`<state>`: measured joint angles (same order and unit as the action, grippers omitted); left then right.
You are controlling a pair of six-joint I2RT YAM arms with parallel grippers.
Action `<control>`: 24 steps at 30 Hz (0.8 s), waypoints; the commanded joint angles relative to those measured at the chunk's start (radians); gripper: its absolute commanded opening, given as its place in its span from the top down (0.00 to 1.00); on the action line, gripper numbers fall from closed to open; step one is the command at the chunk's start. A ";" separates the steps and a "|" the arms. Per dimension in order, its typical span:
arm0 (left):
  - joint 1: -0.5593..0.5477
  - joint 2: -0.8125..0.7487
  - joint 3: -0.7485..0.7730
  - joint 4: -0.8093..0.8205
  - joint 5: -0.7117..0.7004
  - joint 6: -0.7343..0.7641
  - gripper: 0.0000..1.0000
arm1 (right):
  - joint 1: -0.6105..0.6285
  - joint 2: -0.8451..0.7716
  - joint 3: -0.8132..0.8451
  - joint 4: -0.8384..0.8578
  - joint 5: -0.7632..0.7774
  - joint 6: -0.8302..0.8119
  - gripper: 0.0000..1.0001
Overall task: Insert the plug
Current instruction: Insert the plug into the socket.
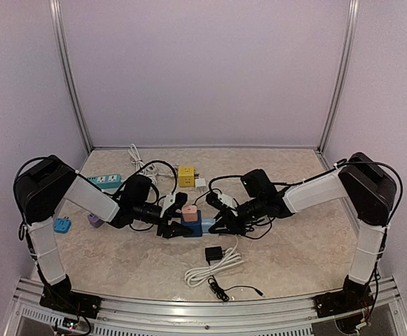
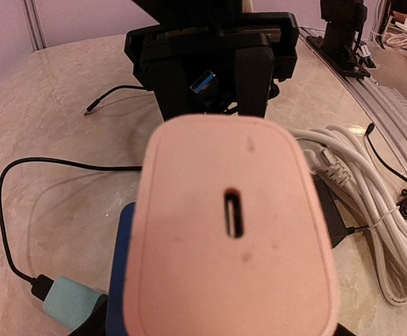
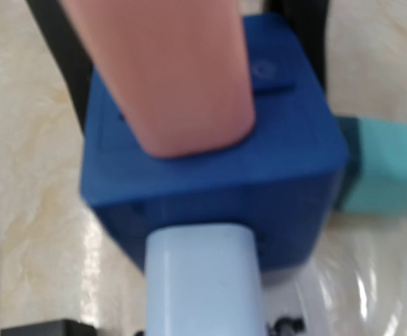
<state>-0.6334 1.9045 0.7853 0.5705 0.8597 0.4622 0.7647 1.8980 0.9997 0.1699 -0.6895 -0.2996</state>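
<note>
Pushing the plug (image 3: 203,280) straight into the cube (image 3: 284,161) (midway between the side edges of the desk (image 1: 294,248)) asks a level right claw (image 1: 217,224), clamped on the plug; the left claw (image 1: 171,228) grips the cube.

The pink charger (image 2: 235,231) hides part of the blue cube (image 2: 122,280); the blurred pale plug (image 3: 203,280) is cut off by the bottom edge.

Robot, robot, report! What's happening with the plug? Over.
Left gripper and right gripper both at the blue cube, grip unclear. Pale blue plug against the cube's side, seating unclear. Pink adapter on top, not blocking.
</note>
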 commanded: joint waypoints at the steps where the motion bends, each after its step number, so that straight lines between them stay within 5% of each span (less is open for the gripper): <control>1: -0.166 0.079 0.025 0.249 0.100 0.035 1.00 | 0.125 0.129 0.156 0.360 -0.176 0.116 1.00; 13: -0.190 0.106 0.041 0.254 0.045 -0.008 1.00 | 0.193 0.121 0.241 0.272 0.028 0.119 1.00; 18: -0.143 0.054 0.007 0.063 0.075 0.130 1.00 | 0.173 -0.019 0.103 0.182 0.097 0.092 0.56; 24: -0.079 -0.031 0.035 -0.324 0.070 0.429 1.00 | 0.156 -0.242 -0.054 -0.048 0.181 0.078 0.43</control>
<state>-0.6712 1.9015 0.7914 0.5224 0.8913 0.6720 0.8803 1.8000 0.9634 0.0868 -0.5198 -0.2420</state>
